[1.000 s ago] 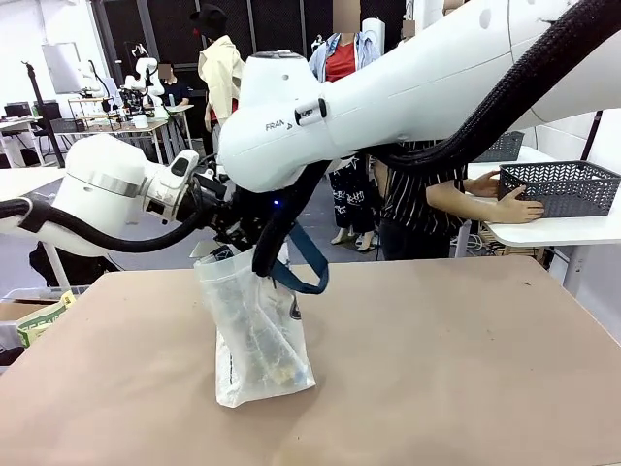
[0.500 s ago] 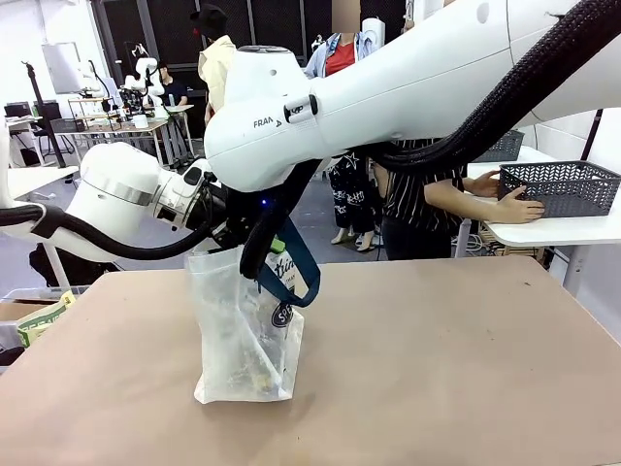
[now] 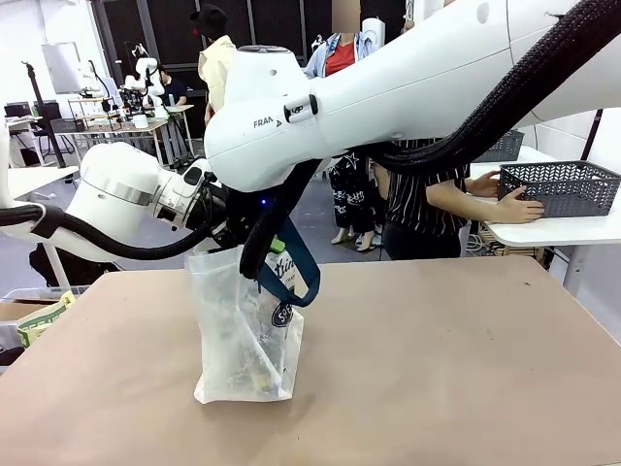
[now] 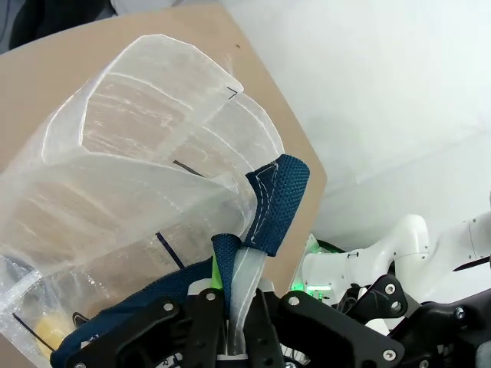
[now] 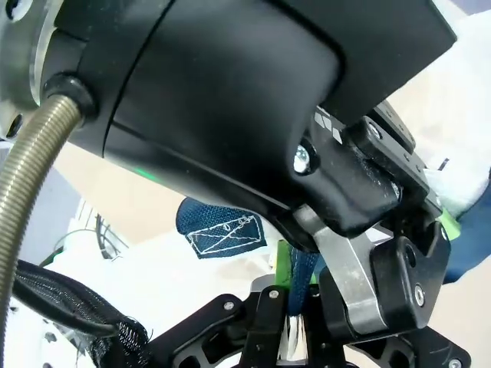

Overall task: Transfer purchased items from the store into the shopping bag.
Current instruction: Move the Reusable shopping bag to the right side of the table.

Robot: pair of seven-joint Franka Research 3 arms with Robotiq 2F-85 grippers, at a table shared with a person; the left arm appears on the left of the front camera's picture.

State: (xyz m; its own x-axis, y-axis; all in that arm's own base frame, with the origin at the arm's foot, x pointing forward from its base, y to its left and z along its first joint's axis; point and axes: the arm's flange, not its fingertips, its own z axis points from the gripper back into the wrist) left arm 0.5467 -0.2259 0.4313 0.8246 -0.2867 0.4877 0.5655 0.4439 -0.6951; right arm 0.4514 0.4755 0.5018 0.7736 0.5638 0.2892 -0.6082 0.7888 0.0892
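Note:
The shopping bag (image 3: 238,330) stands upright on the brown table, translucent, with a navy strap handle (image 3: 294,275) looping at its top. My left gripper (image 4: 236,322) is shut on the bag's rim beside a navy strap (image 4: 272,199). My right gripper (image 5: 295,330) is shut on the other navy strap (image 5: 304,276), close against the left gripper's black body (image 5: 230,100). Purchased items (image 3: 256,367) lie at the bag's bottom; one yellowish item (image 4: 47,333) shows through the plastic. The store (image 3: 563,186), a dark lattice basket, sits on a side table at far right.
A person in a striped shirt (image 3: 419,206) stands at the far side with both hands on the basket. The white side table (image 3: 553,233) is beyond the table's right corner. A green-and-white package (image 3: 41,318) lies off the left edge.
The left gripper has shut on the bag's rim. The bag has shifted slightly left, and the bag now stands straighter. Nothing has moved in the last half second.

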